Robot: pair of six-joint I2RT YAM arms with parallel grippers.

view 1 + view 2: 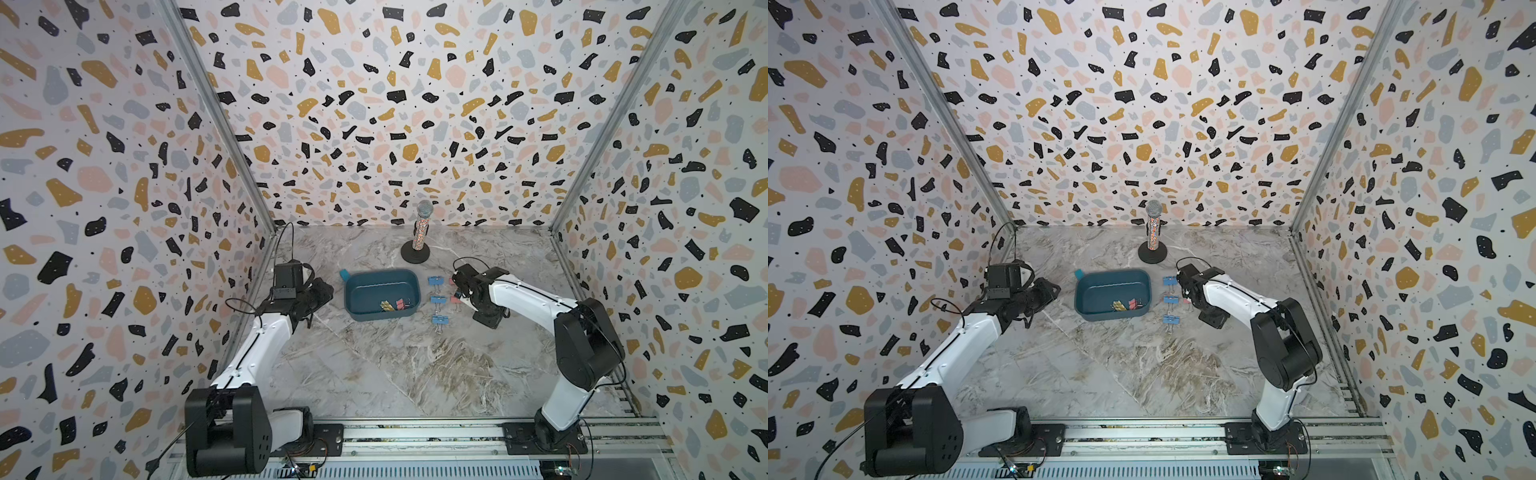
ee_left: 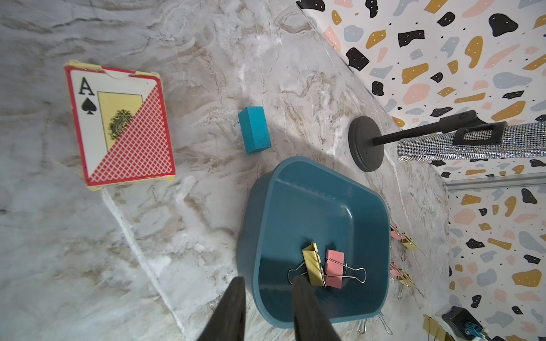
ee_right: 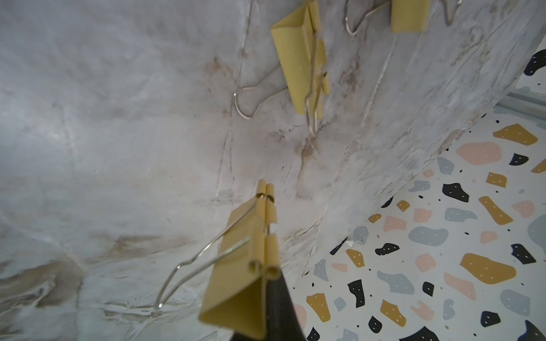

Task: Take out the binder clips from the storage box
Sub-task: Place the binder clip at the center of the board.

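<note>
2 binder clips (image 1: 392, 305) sit in the storage box (image 1: 380, 291): a yellow clip (image 2: 312, 264) and a pink clip (image 2: 334, 269), touching, flat on the floor near the wall on the right arm's side. 3 blue clips (image 1: 437, 299) lie in a row on the worktop (image 1: 395, 374) just beside the box, w/ loose yellow clips (image 3: 300, 59) further out.

Right pincer (image 3: 270, 290) is clenched, prob. on the held clip (image 3: 239, 283); its 2nd finger is hidden. Left pincer (image 2: 270, 310) is parted and empty, near the box's end wall.

Clips are light, stiff, slick-painted. The wire handles swivel, so pinch the folded body. The box is light & may slide.

The wall crowds the pair, so come from above. Card deck (image 2: 118, 127), teal block (image 2: 254, 130) and mic stand (image 1: 415, 253) are well apart.
</note>
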